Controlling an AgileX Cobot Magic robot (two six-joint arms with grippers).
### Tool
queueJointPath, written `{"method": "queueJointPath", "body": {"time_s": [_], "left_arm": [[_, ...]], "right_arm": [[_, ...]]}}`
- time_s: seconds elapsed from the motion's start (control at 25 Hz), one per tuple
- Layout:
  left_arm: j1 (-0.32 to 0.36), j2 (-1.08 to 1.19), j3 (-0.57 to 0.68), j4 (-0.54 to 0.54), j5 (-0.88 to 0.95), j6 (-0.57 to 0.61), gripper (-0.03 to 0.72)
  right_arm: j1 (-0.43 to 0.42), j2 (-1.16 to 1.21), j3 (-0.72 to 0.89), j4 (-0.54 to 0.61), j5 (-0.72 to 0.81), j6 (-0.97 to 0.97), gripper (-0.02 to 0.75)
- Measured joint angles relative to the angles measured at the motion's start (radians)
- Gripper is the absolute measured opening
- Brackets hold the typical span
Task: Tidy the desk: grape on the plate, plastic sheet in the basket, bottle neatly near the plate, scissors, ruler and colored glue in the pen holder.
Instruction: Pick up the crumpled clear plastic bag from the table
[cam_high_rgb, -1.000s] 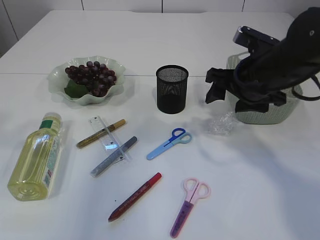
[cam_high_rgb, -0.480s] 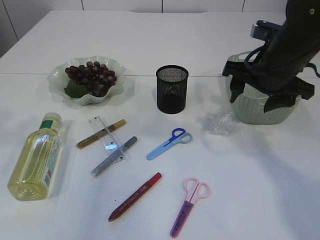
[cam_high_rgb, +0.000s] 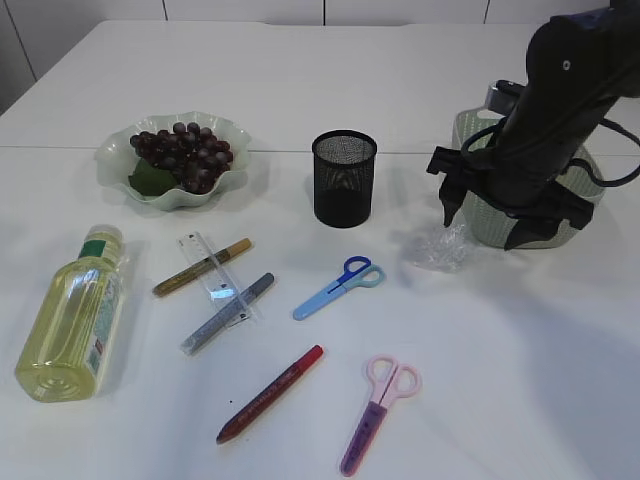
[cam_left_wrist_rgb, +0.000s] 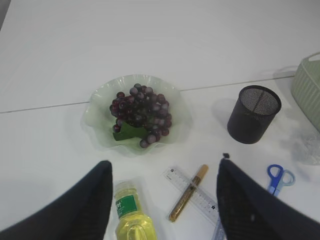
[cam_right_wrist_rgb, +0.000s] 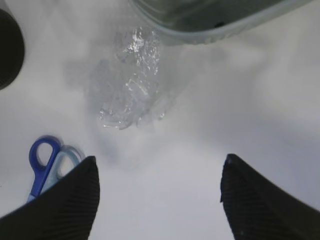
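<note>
Plastic sheet (cam_high_rgb: 441, 245) lies crumpled on the table (cam_high_rgb: 520, 370) right of centre in the exterior view, just left of the basket (cam_high_rgb: 480, 215) and outside it, so that step is not yet done. Over the last second the right arm (cam_high_rgb: 560, 90) has swung from a sprawl across the basket's left side, back over the basket, and now comes down in front of it, so that its claw (cam_high_rgb: 490, 215) hangs near the sheet; this reads as lining up for a pick. The claw stands wide open and holds nothing: in the right wrist view its two dark fingers (cam_right_wrist_rgb: 65, 200) sit at the bottom corners, with the sheet in the upper left of centre, ahead of the gap and untouched. The left claw (cam_left_wrist_rgb: 165, 200) is also open and empty, hovering above the bottle (cam_left_wrist_rgb: 132, 220) and ruler (cam_left_wrist_rgb: 192, 192), with the grape (cam_left_wrist_rgb: 140, 115) already on the plate (cam_left_wrist_rgb: 97, 117). Nothing else on the table has moved.
</note>
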Motion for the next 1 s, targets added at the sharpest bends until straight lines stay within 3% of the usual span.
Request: {"method": "queueJointPath", "body": {"time_s": [0.52,1.0], "left_arm": [[0.0,-0.004,0.0,-0.002,-0.002,0.0,0.477],[0.0,-0.004,0.0,-0.002,-0.024,0.0,0.477]], "right_arm": [[0.0,0.148,-0.124,-0.02,-0.027,0.024,0.584],[0.0,0.213,-0.138,-0.066,-0.05,0.044,0.584]]}}
